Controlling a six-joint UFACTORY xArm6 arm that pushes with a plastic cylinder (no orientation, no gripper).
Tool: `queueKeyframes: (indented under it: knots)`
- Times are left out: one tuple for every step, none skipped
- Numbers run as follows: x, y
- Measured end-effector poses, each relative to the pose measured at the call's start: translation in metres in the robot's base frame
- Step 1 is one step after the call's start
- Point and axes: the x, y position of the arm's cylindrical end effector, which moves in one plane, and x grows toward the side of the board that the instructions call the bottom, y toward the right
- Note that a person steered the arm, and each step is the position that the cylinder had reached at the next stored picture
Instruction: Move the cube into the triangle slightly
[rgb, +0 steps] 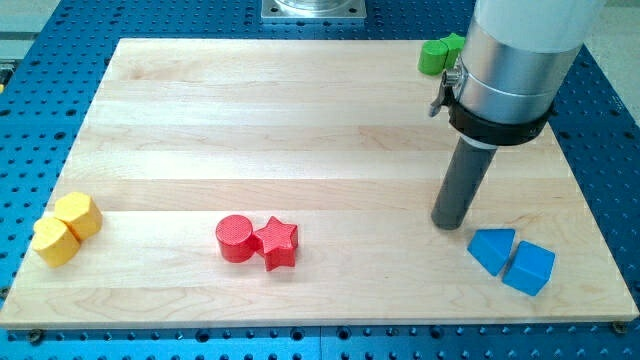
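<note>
A blue cube (528, 267) sits near the view's bottom right of the wooden board (300, 120). A blue triangle (492, 249) lies just to its left, a narrow gap apart from it. My tip (450, 223) rests on the board just up and left of the triangle, a small gap apart from it. The arm's grey body rises to the view's top right.
A red cylinder (235, 239) and red star (277, 243) touch at bottom centre. Two yellow blocks (79, 214) (54, 241) sit together at the bottom left. A green block (440, 53) sits at the top right, partly hidden behind the arm.
</note>
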Motion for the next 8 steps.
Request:
queueKeyframes:
  knots:
    - [0.0, 0.0]
    - [0.0, -0.003]
    - [0.002, -0.01]
    - [0.002, -0.01]
    - [-0.004, 0.021]
    - [-0.016, 0.076]
    - [0.005, 0.125]
    - [0.077, 0.139]
